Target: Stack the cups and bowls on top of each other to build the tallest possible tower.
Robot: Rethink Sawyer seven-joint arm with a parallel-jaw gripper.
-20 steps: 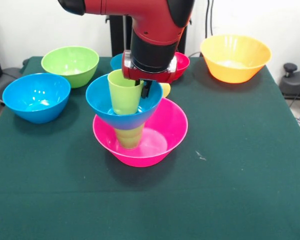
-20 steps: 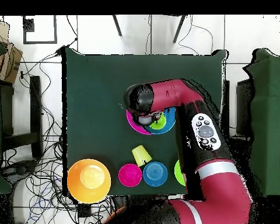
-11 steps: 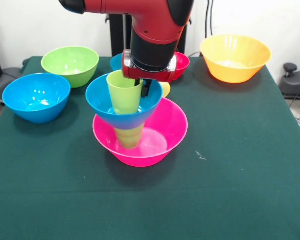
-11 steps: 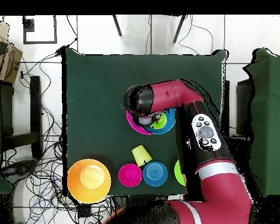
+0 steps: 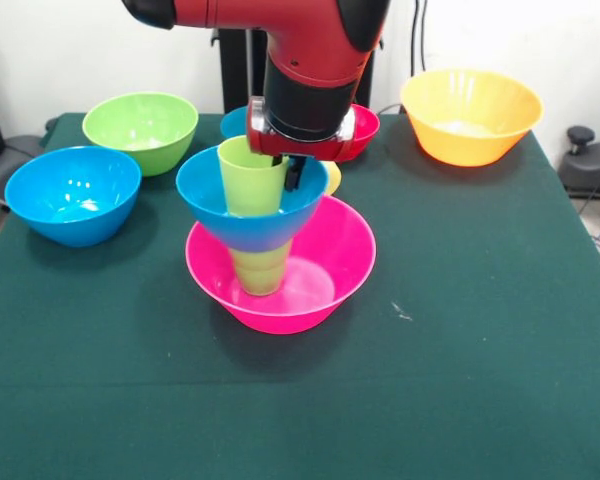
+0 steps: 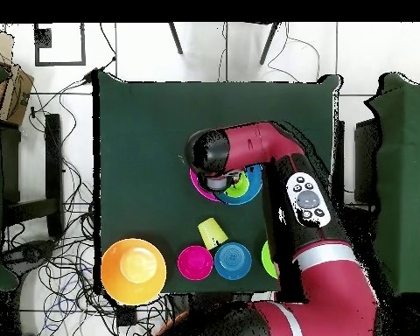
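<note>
The tower stands mid-table: a wide pink bowl holds a green cup, and a blue bowl rests on that cup. A second green cup stands in the blue bowl. My gripper comes down at this cup's right rim, shut on it, with one dark finger showing outside the wall. In the overhead view the arm covers most of the tower; only parts of the pink bowl, the blue bowl and the top cup show.
Around the far side stand a green bowl, a blue bowl, an orange bowl, a small red bowl and a small blue bowl. A yellow cup lies behind the tower.
The gripper has shifted a little to the right; the top green cup and the blue bowl have moved with it.
</note>
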